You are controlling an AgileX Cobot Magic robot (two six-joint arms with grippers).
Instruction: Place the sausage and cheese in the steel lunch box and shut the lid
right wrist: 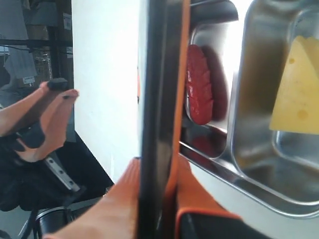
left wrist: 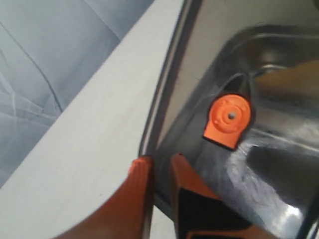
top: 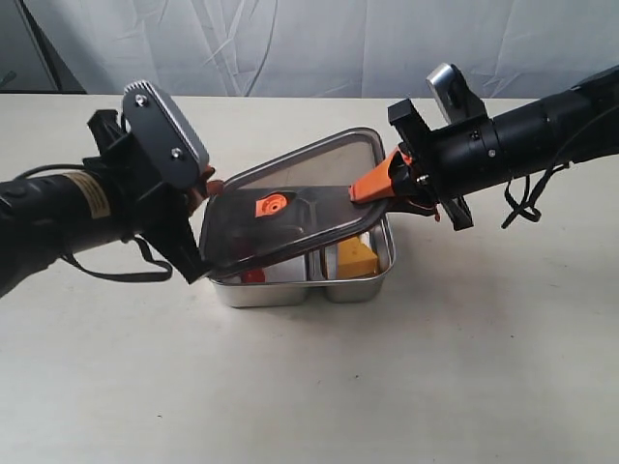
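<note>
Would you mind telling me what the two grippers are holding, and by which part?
Both hold the lid: the left gripper pinches one short edge, the right gripper the opposite edge, over the steel lunch box.

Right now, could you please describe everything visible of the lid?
The lid is a dark, smoky translucent plastic rectangle with rounded corners and an orange round valve off-centre. It hangs tilted over the steel lunch box, not seated, with the jaws of the left gripper and right gripper clamping opposite ends.
</note>
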